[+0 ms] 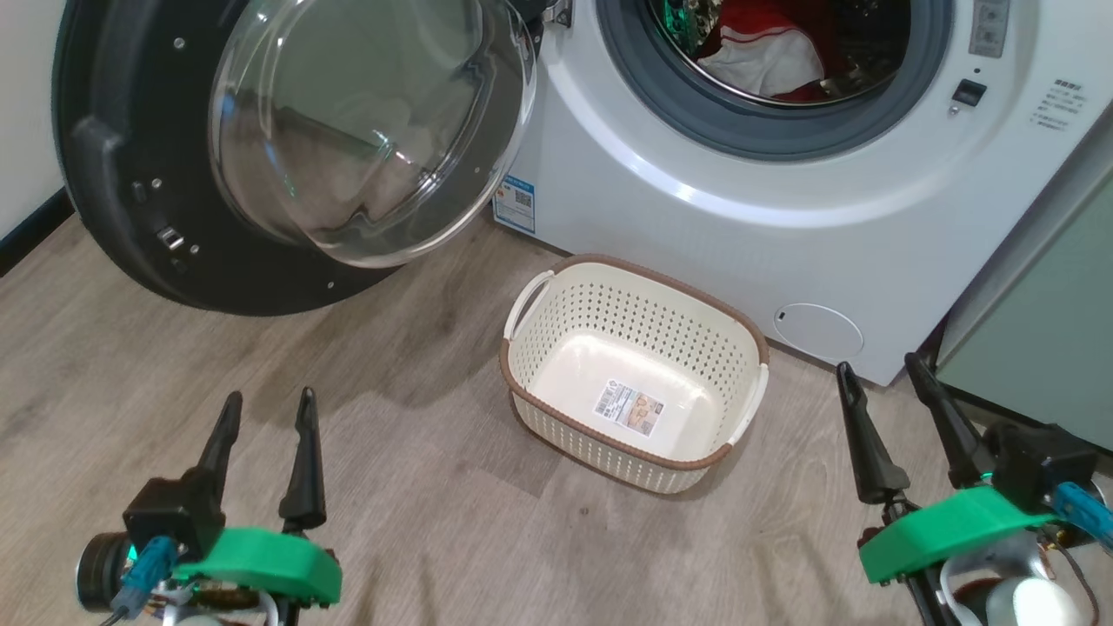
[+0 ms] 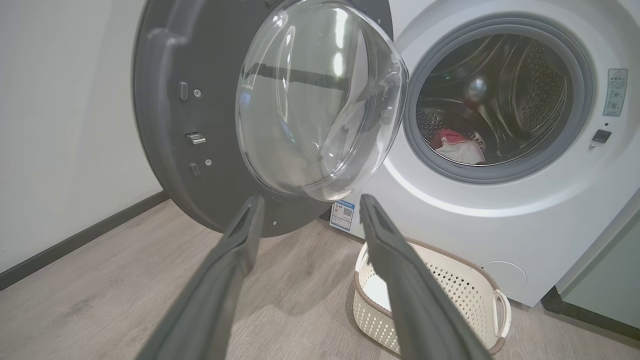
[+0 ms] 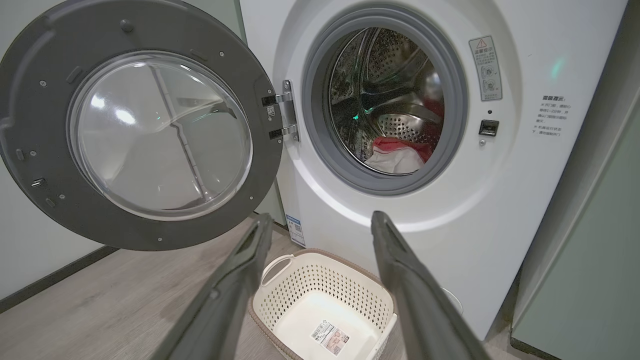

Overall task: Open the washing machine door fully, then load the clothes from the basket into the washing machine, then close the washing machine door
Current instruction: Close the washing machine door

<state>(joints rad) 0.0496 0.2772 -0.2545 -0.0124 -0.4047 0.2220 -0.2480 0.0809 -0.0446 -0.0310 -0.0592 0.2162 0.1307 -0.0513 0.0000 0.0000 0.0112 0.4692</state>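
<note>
Since the washer [image 1: 696,217] stands open, its door [image 1: 287,148], swung wide left, needs shutting: likely heavy and stiff, so I'd push the black rim [image 1: 96,174], not the glass [image 1: 391,104]. The basket [image 1: 626,322] sits empty, clothes [image 1: 765,52] in the drum [image 3: 395,75]; my left gripper [image 1: 268,398] and right gripper [image 1: 876,363] gape, empty.

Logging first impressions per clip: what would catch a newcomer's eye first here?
The washing machine door stands swung wide open at the left, its glass bowl bulging outward. Red and white clothes lie in the drum of the washing machine, while the basket on the floor before it holds only a sticker.
</note>
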